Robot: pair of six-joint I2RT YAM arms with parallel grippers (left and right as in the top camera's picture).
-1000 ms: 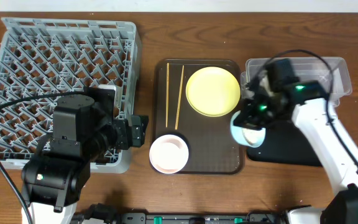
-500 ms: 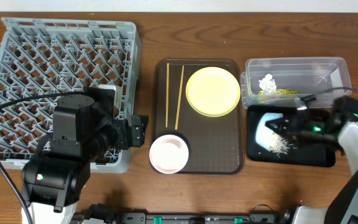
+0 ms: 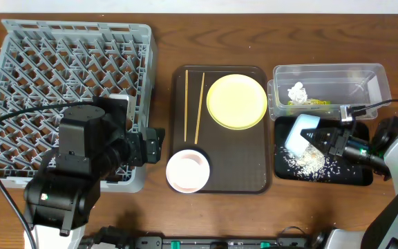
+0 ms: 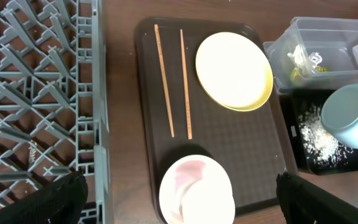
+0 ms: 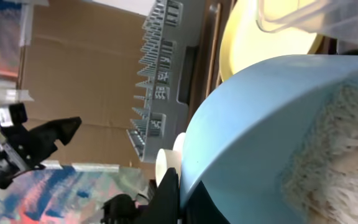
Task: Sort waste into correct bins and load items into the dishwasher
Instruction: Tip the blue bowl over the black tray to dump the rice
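Right claw [image 3: 321,139] pinches blue bowl [image 3: 298,135] (left claw [image 3: 159,145] gapes).

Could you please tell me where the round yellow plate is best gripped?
Probably by its shallow rim on the side facing the pair of thin wooden chopsticks, coming down from above with one finger inside and one outside. The round yellow plate lies flat on the brown serving tray, and the clear plastic tub crowds its opposite side.

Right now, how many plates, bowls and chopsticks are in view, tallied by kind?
Plates: 1, the yellow plate
Bowls: 2, the light blue bowl and the pinkish-white bowl
Chopsticks: 2, the chopsticks
Total: 5
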